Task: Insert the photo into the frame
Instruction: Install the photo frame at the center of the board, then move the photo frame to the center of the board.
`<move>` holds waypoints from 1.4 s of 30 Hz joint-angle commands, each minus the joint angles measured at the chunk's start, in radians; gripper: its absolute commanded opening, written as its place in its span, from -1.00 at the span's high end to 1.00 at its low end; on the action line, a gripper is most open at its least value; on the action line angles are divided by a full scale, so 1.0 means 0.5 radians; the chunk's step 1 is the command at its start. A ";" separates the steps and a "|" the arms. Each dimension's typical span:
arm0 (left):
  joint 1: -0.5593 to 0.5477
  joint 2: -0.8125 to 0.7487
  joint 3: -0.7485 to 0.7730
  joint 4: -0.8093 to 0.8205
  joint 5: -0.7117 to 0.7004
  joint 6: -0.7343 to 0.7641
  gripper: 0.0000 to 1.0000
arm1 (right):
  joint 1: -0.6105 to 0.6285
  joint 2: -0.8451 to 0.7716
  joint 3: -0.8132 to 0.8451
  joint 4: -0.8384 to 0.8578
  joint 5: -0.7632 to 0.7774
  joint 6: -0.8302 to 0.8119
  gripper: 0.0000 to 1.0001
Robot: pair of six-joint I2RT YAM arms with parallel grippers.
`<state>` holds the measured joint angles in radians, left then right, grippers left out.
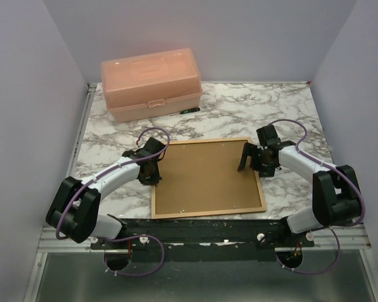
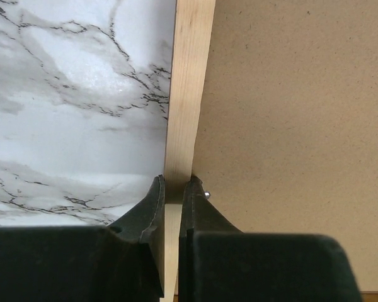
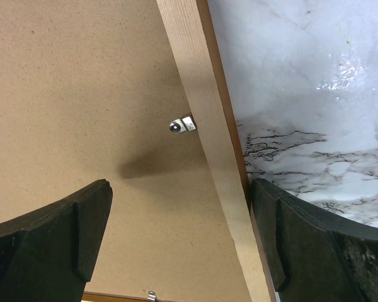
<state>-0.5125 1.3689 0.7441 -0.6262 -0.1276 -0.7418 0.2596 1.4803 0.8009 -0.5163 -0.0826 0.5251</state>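
Both reach inward: left end effector point(image 2: 175, 185) pinches the frame point(image 2: 189, 75), right end effector point(image 3: 181, 189) spread astride it.

Bare tabletop point(image 1: 239, 113) lies between the frame point(image 1: 208, 212) and the pink box point(image 1: 150, 83) — the far-left obstacle. The left gripper point(image 1: 154, 179) and right gripper point(image 1: 252, 162) crowd the frame's side rails — its far rail is unobstructed.

Soft, even overhead light keeps the top view bright, with only faint, soft-edged shadows on the white-and-grey marbled table point(image 1: 239, 107). In the right wrist view a small patch of glare whitens the table at upper right, and a blurry shadow lies on the plain brown fibreboard backing board point(image 3: 82, 94) left of centre. The black fingers point(image 3: 57, 239) of the right tool point(image 3: 179, 195) along the bottom edge are dark and slightly out of focus.
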 commanded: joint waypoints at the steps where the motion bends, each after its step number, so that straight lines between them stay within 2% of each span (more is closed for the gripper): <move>1: -0.009 -0.048 -0.016 0.070 0.042 -0.029 1.00 | 0.008 0.017 -0.069 0.035 -0.163 0.033 -1.00; 6: -0.006 -0.100 0.000 0.070 0.058 -0.030 1.00 | 0.009 0.003 -0.067 0.022 -0.151 0.043 -1.00; 9: -0.006 -0.133 0.027 0.052 0.081 -0.027 0.58 | 0.007 -0.023 -0.063 0.002 -0.129 0.056 -1.00; 11: -0.001 -0.170 0.022 0.058 0.108 -0.030 0.11 | 0.008 -0.048 -0.072 -0.013 -0.111 0.069 -1.00; 13: 0.009 -0.203 0.010 0.060 0.133 -0.030 -0.17 | 0.009 -0.072 -0.085 -0.041 -0.089 0.086 -1.00; 18: 0.040 -0.294 -0.049 0.024 0.216 -0.035 -0.56 | 0.008 -0.198 -0.154 -0.109 -0.053 0.189 -0.99; 26: 0.040 -0.642 -0.414 0.020 0.424 -0.122 -0.70 | 0.011 -0.439 -0.253 -0.187 -0.132 0.354 -1.00; 32: 0.037 -0.815 -0.620 0.114 0.633 -0.206 -0.71 | 0.011 -0.517 -0.451 -0.098 -0.407 0.462 -1.00; 37: 0.037 -0.716 -0.622 0.225 0.749 -0.204 -0.72 | 0.011 -0.538 -0.590 0.052 -0.556 0.508 -1.00; 42: 0.041 -0.554 -0.545 0.347 0.832 -0.183 -0.71 | 0.013 -0.439 -0.531 0.125 -0.661 0.514 -1.00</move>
<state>-0.4839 1.0122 0.4763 -0.5858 0.1207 -0.8078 0.2466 1.1961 0.5636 -0.5243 -0.2157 0.7185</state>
